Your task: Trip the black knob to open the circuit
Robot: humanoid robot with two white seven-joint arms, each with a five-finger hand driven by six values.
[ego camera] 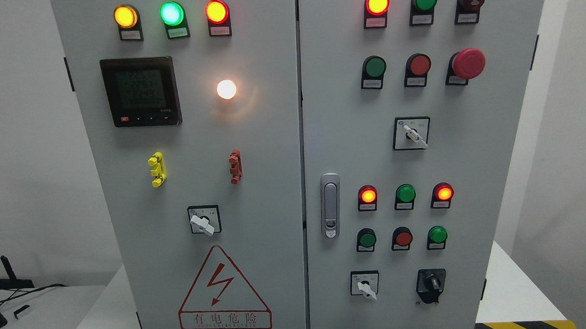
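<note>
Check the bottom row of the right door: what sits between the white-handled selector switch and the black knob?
Nothing. In the head view, the stretch between the white-handled selector switch and the black knob is bare grey door panel. No hand is in view.

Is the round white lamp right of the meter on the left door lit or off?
Lit. The round white lamp glows bright, casting a warm halo on the grey left door around it.
</note>
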